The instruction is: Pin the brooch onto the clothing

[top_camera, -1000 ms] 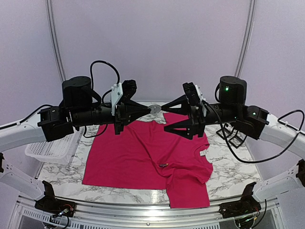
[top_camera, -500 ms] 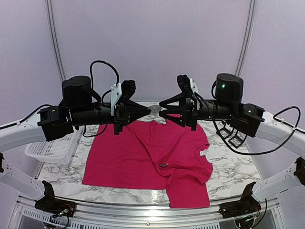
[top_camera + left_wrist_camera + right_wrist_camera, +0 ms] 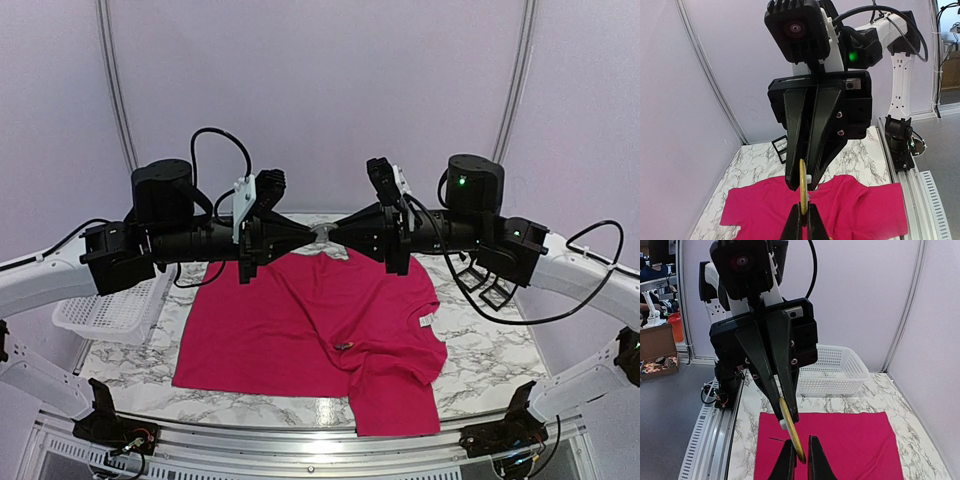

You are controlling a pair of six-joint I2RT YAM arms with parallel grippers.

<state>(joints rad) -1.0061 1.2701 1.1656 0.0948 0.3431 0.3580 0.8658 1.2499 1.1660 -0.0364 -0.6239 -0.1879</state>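
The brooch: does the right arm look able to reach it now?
Probably yes. The brooch is held in mid-air by the left fingers, nothing stands in between, and the right fingers sit either side of its free edge; whether they pinch it is unclear.

Marble-pattern tabletop [image 3: 490, 370], white with grey veins. Crimson-pink T-shirt [image 3: 290, 330] spread across middle, rumpled, one part running down to near edge. White neck label [image 3: 427, 320] showing on its right side. White mesh basket [image 3: 110, 315] sitting at left edge. Small black frame stand [image 3: 780, 148] toward far right corner, apart from shirt.
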